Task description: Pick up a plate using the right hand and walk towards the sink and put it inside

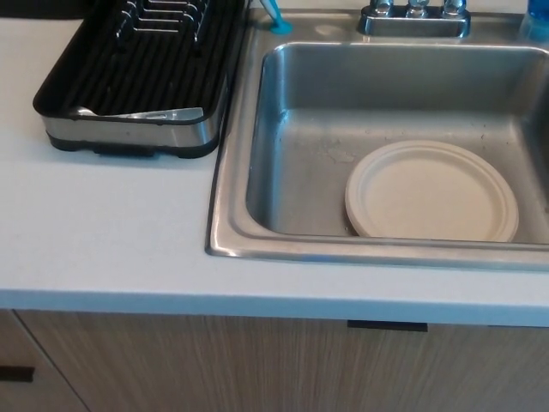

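Stainless steel fills over a third of what we see: the sink (274, 137), a single deep basin set into a pale tabletop (111, 232), takes up the right and centre of the head view. Inside it lies the plate (431, 190), an off-white round one that looks like paper or moulded fibre, resting flat on the basin floor towards the front wall and slightly right of centre, its near rim partly hidden behind the sink's front lip. A few pale water marks or specks show on the steel just left of the plate. At the back edge we see the base of the faucet (414, 17), cut off by the top of the frame, and beside it, to the left, a small blue thing (275, 15) that we cannot identify from this angle. Another patch of blue shows at the top right corner, too cropped to name. Left of the sink, just beside its rim, sits a dish rack (137, 77), black and ribbed, with a brushed metal front band and wire prongs at the rear. Below the tabletop runs a wood-grain cabinet front (257, 369) with dark handle slots. We can read no brand, label or writing on anything here. Neither of the robot's hands appears, so we cannot tell how the fingers stand.
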Available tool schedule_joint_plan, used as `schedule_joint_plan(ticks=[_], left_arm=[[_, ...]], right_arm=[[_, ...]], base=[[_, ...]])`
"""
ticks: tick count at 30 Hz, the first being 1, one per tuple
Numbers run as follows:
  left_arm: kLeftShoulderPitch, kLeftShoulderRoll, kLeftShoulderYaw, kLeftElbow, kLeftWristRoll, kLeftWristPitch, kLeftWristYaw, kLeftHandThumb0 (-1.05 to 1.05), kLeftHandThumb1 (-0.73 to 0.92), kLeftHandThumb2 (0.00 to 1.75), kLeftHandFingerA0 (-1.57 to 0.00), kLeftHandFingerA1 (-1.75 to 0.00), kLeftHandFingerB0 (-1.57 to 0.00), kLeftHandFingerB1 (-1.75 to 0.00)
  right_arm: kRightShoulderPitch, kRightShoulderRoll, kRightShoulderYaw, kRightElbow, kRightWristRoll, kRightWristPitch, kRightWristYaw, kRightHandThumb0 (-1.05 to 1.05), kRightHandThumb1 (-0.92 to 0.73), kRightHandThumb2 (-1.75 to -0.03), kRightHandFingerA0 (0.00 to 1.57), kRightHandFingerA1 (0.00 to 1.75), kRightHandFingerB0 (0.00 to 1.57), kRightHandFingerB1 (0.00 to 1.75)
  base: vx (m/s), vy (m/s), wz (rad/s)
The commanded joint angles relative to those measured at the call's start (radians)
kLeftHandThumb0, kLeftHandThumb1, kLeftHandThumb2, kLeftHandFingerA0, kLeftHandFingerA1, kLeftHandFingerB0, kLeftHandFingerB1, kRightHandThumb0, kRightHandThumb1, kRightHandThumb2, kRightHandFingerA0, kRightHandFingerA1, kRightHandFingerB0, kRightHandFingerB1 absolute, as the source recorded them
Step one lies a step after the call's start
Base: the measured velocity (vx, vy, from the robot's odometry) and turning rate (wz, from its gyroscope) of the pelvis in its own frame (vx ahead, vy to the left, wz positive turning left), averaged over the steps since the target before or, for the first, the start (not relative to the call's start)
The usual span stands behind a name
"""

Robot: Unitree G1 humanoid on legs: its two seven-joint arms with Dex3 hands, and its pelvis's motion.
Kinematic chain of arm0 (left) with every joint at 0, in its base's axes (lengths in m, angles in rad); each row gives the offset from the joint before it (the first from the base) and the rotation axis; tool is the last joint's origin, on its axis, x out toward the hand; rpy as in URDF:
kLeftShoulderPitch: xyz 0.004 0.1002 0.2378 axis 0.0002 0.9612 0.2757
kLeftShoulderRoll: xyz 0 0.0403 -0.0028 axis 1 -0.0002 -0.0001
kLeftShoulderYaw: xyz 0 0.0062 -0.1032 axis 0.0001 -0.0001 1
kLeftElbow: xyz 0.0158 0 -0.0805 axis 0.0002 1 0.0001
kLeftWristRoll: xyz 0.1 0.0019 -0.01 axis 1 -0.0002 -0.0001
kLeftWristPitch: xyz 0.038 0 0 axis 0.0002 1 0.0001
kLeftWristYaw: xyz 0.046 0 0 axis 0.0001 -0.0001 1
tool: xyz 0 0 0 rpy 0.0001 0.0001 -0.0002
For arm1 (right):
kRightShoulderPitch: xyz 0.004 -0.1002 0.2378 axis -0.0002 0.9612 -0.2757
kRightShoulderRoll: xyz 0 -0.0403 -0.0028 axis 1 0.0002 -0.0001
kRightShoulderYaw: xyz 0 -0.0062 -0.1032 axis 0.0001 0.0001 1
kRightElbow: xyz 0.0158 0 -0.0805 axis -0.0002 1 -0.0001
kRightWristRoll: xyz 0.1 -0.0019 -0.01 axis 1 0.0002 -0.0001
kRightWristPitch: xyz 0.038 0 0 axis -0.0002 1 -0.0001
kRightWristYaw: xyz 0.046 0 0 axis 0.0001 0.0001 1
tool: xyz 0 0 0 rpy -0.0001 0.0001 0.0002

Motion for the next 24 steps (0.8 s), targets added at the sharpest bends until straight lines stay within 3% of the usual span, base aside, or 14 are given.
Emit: schedule_joint_plan(ticks=[1,3,4,12,13,14,24], left_arm=[[0.003,0.007,0.010,0.009,-0.010,0.024,0.004,0.13,0.45,1.58,-1.03,-1.46,-0.99,-1.25],[0.002,0.008,0.011,0.013,-0.010,0.021,0.003,0.13,0.45,1.58,-1.03,-1.46,-0.99,-1.25],[-0.007,0.009,0.006,0.012,-0.001,0.032,0.015,0.07,0.67,1.31,-1.26,-1.25,-1.16,-1.16],[-0.017,0.009,0.006,0.008,0.000,0.035,0.026,0.08,0.67,1.31,-1.26,-1.25,-1.13,-1.15],[-0.018,0.012,0.004,0.010,0.003,0.034,0.027,0.16,0.50,1.54,-1.04,-1.44,-0.93,-1.22],[-0.019,0.015,0.003,0.014,0.005,0.033,0.027,0.08,0.68,1.32,-1.26,-1.25,-1.11,-1.13],[-0.012,0.007,0.018,0.012,-0.009,0.025,0.015,0.08,0.69,1.32,-1.26,-1.26,-1.17,-1.17]], right_arm=[[-0.009,-0.019,0.019,0.028,0.045,-0.059,-0.039,-0.32,-0.62,-0.59,1.22,0.82,1.00,0.55],[-0.010,-0.020,0.026,0.032,0.049,-0.060,-0.044,-0.32,-0.62,-0.59,1.22,0.82,1.00,0.55],[-0.009,-0.016,0.027,0.029,0.059,-0.068,-0.031,-0.29,-0.63,-0.59,1.22,0.79,0.99,0.56],[-0.003,-0.013,0.038,0.026,0.097,-0.066,-0.009,-0.28,-0.64,-0.60,1.18,0.76,0.94,0.55],[-0.011,-0.014,0.035,0.037,0.106,-0.066,-0.004,-0.26,-0.65,-0.61,1.22,0.77,0.96,0.55],[-0.021,-0.016,0.033,0.051,0.110,-0.065,-0.003,-0.25,-0.65,-0.60,1.22,0.79,0.98,0.55],[-0.023,-0.018,0.033,0.054,0.140,-0.091,0.007,-0.25,-0.66,-0.60,1.21,0.80,0.97,0.56]], base=[[0.00,0.000,0.00],[0.00,0.000,0.00],[0.00,0.000,0.00],[0.00,0.000,0.00],[0.00,0.000,0.00],[0.00,0.000,0.00],[0.00,0.000,0.00]])
